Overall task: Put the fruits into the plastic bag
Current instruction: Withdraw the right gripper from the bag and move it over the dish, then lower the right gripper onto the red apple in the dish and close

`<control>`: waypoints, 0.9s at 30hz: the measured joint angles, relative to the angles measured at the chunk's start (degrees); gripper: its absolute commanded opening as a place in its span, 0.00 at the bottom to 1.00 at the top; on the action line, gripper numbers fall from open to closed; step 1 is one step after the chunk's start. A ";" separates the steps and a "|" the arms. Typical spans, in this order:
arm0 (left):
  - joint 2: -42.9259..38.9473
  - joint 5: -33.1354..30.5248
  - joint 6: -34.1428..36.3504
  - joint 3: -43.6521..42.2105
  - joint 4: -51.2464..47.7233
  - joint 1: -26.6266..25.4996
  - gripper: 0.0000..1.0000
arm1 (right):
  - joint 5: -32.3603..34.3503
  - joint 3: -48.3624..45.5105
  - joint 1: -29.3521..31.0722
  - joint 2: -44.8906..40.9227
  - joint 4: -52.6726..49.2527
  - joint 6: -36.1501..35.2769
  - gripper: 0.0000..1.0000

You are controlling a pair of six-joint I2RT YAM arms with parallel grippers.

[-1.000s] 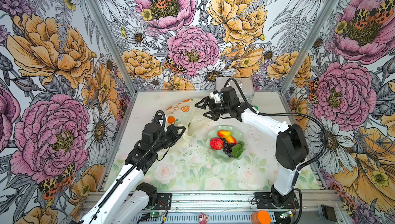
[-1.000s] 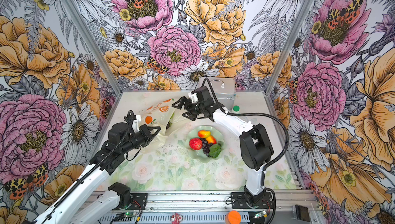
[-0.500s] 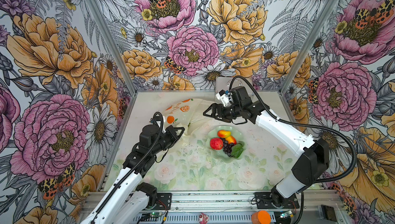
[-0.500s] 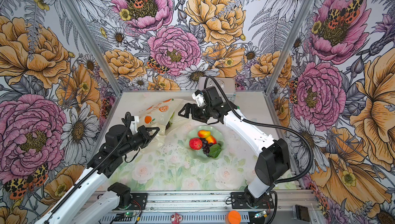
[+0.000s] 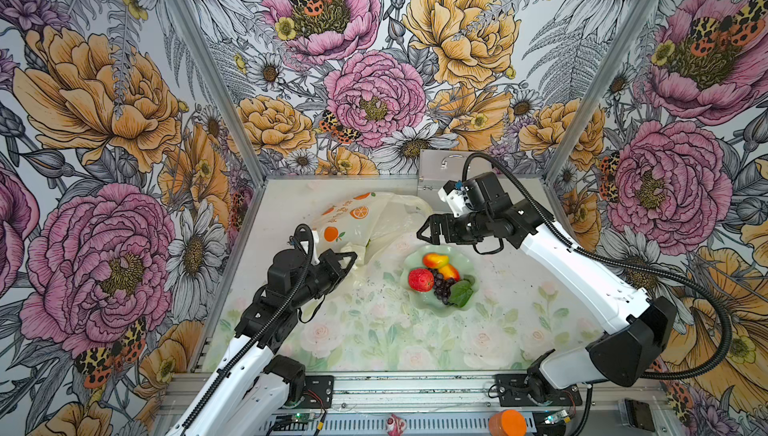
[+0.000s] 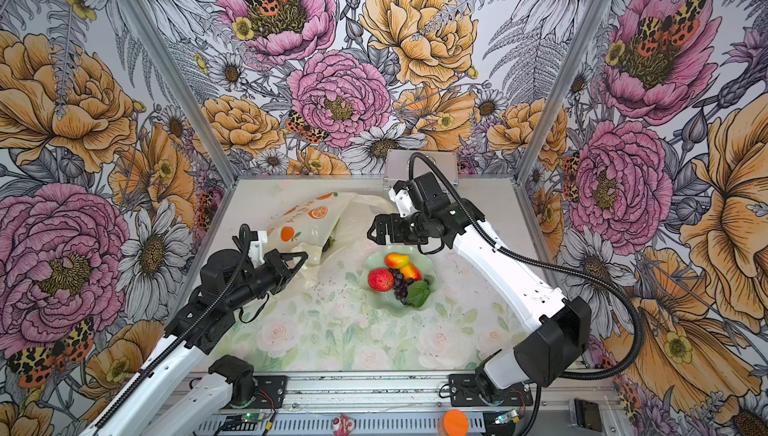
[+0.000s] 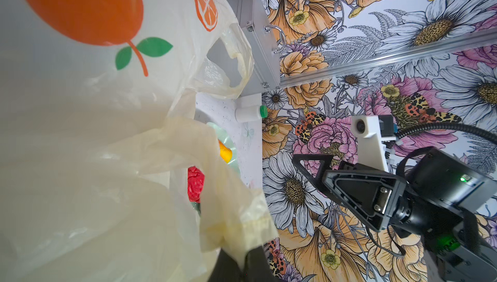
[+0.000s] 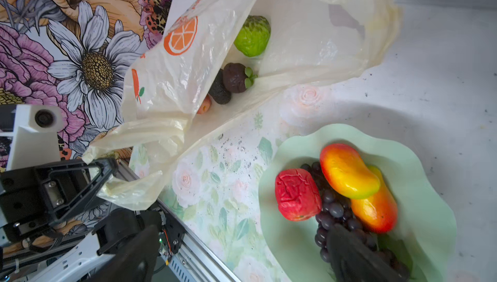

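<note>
The right gripper (image 5: 427,230) is back from the bag's mouth. A second ago it hung right at the opening, and now it hovers over the far side of the dish (image 5: 409,294), jaws spread wide and empty. That reads as one drop finished and the next pick coming up.

Across the table the left gripper (image 5: 352,256) stays clenched on a loop handle of the plastic bag (image 5: 376,222). The bag lies at the back left, its mouth propped open toward the dish, and it has barely shifted.

Now the count.
- **In the bag, four:** one green knobbly fruit (image 8: 252,36), one round dark fruit (image 8: 235,77), one avocado (image 8: 219,89), and one pink-red piece I take for the apple (image 8: 204,104), though the film half hides it.
- **In the dish, five:** two mangoes (image 8: 347,170), one strawberry (image 8: 297,197), one grape bunch (image 8: 333,213) and one leaf (image 5: 460,292).

By my reckoning, five pieces are left to carry over.
</note>
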 measured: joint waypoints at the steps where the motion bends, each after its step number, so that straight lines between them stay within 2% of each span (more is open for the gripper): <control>1: 0.00 0.00 0.00 0.00 -0.04 0.00 0.00 | 0.35 -0.28 0.00 -0.37 -0.68 -0.33 1.00; 9: -1.07 0.00 -0.02 0.00 -0.70 -0.02 0.00 | 4.22 -3.72 0.00 -2.45 -5.62 -2.95 0.99; 16: -0.94 0.00 -0.02 0.00 -0.98 -0.04 0.00 | 5.03 -7.89 0.17 -2.36 -6.78 -3.93 0.99; 27: 0.35 -0.22 0.00 -0.07 -1.05 -0.46 0.00 | 4.81 -11.52 2.19 3.06 -6.82 -4.98 1.00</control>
